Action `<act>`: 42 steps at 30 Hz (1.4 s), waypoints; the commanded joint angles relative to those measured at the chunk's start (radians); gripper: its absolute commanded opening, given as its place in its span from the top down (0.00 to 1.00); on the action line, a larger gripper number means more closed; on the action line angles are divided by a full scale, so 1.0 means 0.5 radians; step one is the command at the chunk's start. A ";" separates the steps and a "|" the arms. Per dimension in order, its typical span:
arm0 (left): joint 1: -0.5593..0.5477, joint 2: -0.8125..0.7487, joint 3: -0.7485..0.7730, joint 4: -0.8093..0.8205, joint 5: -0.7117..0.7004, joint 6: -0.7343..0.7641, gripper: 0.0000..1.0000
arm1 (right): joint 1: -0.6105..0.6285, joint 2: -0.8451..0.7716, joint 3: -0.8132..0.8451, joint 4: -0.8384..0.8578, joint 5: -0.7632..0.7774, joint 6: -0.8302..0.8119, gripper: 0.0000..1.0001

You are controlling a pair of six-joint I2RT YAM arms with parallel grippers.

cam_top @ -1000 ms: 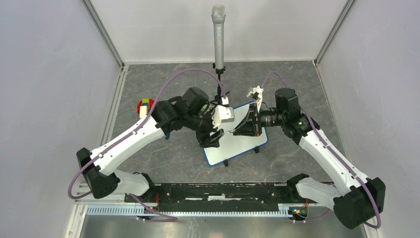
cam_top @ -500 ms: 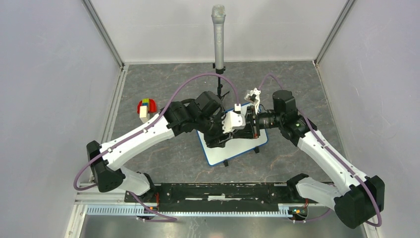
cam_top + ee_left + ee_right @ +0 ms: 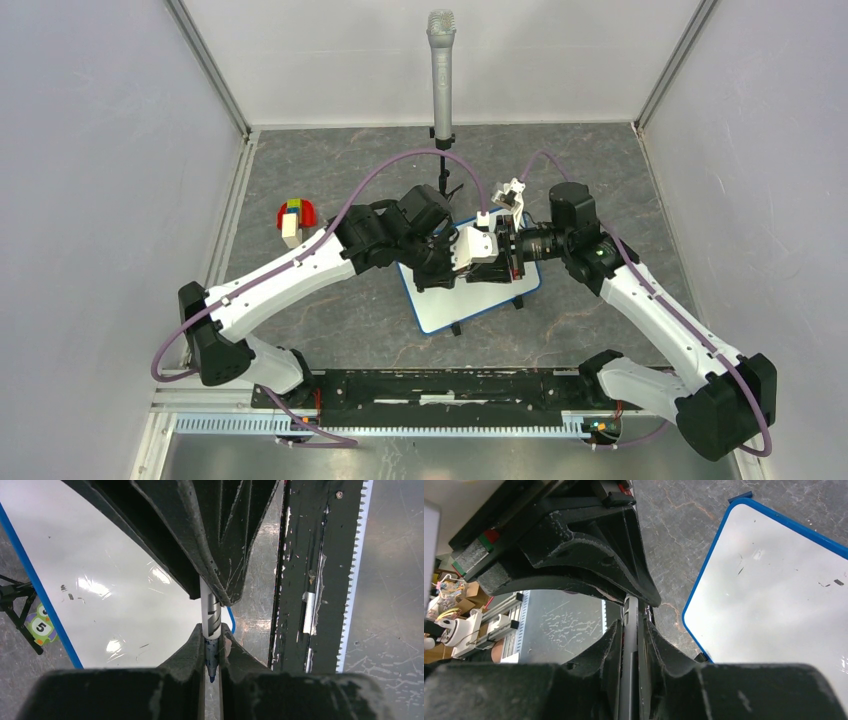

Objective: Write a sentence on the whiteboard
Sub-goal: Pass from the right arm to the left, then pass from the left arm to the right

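The grey marbled surface [image 3: 330, 170] carries the whiteboard [image 3: 462, 308] at its middle, standing on small black feet. The board's long axis runs from near-left to far-right. Both arms meet above it and cover most of its far half. What shows of its white face bears only a few small dark specks and glare, blue-edged.

Between the two arms is a marker [image 3: 210, 620], lying along the line from one wrist to the other, blue tip towards the left wrist camera. The left arm's fingers [image 3: 191, 652] are closed on its tip end. The right arm's fingers [image 3: 610, 647] flank the barrel closely; whether they press it cannot be told. From above the marker is hidden.

The barrel's black print is unreadable. An owl sticker [image 3: 40, 626] beside the board's edge reads "5".
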 commanded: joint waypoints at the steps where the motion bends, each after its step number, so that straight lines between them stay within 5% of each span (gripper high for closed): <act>1: -0.017 -0.010 0.035 0.046 0.032 0.067 0.97 | 0.006 -0.009 0.033 0.065 0.016 0.005 0.71; 19: -0.015 0.010 0.017 0.059 -0.043 0.012 0.98 | 0.003 -0.027 0.023 0.080 0.016 0.043 0.55; 33: -0.013 0.022 0.017 0.059 -0.045 0.025 0.98 | 0.003 -0.040 -0.011 0.117 -0.038 0.065 1.00; 35: -0.013 0.012 0.015 0.046 -0.053 0.022 0.87 | 0.003 -0.043 -0.005 0.117 -0.039 0.068 1.00; 39: 0.037 -0.060 0.007 0.016 -0.042 -0.004 0.41 | -0.007 -0.034 0.052 0.015 0.003 -0.021 1.00; 42: 0.179 -0.128 0.033 0.009 0.042 -0.095 0.28 | -0.031 -0.032 0.136 -0.142 0.055 -0.170 1.00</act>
